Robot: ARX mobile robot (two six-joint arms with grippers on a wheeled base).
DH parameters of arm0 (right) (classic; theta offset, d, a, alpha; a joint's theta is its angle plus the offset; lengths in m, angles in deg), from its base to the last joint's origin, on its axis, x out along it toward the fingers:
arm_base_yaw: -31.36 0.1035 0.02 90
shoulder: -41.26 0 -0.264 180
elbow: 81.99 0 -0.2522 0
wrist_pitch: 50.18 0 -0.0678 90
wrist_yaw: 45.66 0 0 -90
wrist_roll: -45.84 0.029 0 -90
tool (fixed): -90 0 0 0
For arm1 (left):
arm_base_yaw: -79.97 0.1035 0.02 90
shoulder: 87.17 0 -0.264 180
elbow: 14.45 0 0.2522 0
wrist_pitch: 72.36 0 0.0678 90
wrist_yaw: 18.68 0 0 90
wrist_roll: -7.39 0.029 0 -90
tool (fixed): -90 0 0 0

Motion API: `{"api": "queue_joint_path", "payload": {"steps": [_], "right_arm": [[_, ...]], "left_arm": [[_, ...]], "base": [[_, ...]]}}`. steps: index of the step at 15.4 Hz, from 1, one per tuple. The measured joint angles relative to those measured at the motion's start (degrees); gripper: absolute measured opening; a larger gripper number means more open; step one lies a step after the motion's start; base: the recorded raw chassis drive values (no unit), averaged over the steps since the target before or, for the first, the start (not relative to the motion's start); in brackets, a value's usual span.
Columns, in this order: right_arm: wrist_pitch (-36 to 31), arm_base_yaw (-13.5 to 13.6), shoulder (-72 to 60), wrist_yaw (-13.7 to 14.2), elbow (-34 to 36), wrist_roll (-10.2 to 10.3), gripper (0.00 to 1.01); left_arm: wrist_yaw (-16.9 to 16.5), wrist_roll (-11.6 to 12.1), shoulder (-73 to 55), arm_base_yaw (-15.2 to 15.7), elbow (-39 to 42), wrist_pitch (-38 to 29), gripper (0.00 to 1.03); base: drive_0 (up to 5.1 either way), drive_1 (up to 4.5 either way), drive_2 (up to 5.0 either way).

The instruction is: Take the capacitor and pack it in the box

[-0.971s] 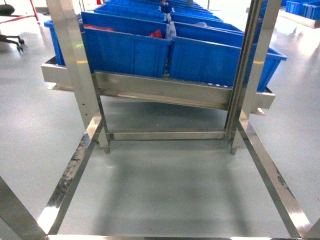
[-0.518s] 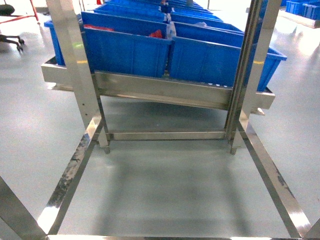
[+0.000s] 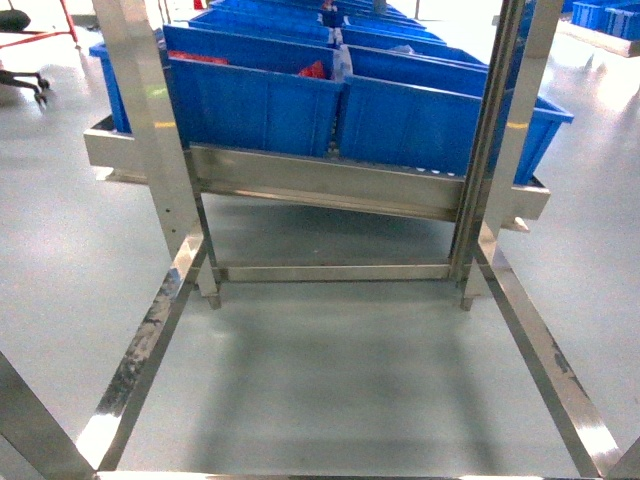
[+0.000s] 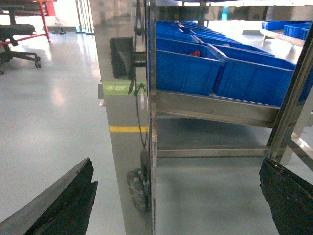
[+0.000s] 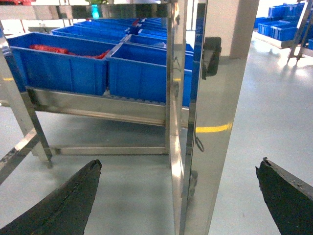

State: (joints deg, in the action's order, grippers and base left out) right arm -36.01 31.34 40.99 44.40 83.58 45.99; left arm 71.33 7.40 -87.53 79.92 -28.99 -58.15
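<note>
- The left tool (image 4: pixel 176 205) shows only in the left wrist view: its two dark fingers sit at the lower corners of that view, spread wide apart, with bare floor between them and nothing held.
- The right tool (image 5: pixel 178 200) shows only in the right wrist view, likewise with dark fingers at the lower corners, spread wide and holding nothing.
- Neither tool appears in the head view.
- The pale pink box and the capacitor are not visible in any of the three views, so their place cannot be told.
- A stainless steel rack (image 3: pixel 330 185) stands ahead on the grey floor (image 3: pixel 330 370), its shelf tilted slightly and carrying rows of blue bins (image 3: pixel 255 100) that run from near to far.
- Red items (image 3: pixel 313 70) lie in one near-left bin; what they are is too small to tell.
- A broad steel upright (image 3: pixel 150 130) rises at the left of the head view and another (image 3: pixel 505 130) at the right; low steel rails run along the floor from them toward the near edge.
- In the left wrist view a green label (image 4: pixel 117 88) is stuck on the upright, which mirrors a yellow floor line.
- An office chair (image 4: pixel 17 41) stands far left on the floor.
- More blue bins (image 5: pixel 276 24) stand far right in the right wrist view.
</note>
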Motion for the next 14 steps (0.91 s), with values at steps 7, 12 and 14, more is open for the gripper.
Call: {"api": "queue_joint_path", "payload": {"steps": [7, 12, 14], "right_arm": [[-0.1, 0.0, 0.0, -0.1, 0.0, 0.0, 0.98], [-0.1, 0.0, 0.0, 0.0, 0.0, 0.0, 0.98], [-0.2, 0.0, 0.0, -0.1, 0.0, 0.0, 0.98]], "left_arm": [[0.0, 0.0, 0.0, 0.0, 0.0, -0.2, 0.98], [0.0, 0.0, 0.0, 0.0, 0.0, -0.2, 0.98], [0.0, 0.0, 0.0, 0.0, 0.0, -0.2, 0.98]], "base": [[0.0, 0.00, 0.0], [0.0, 0.00, 0.0], [0.0, 0.00, 0.0]]}}
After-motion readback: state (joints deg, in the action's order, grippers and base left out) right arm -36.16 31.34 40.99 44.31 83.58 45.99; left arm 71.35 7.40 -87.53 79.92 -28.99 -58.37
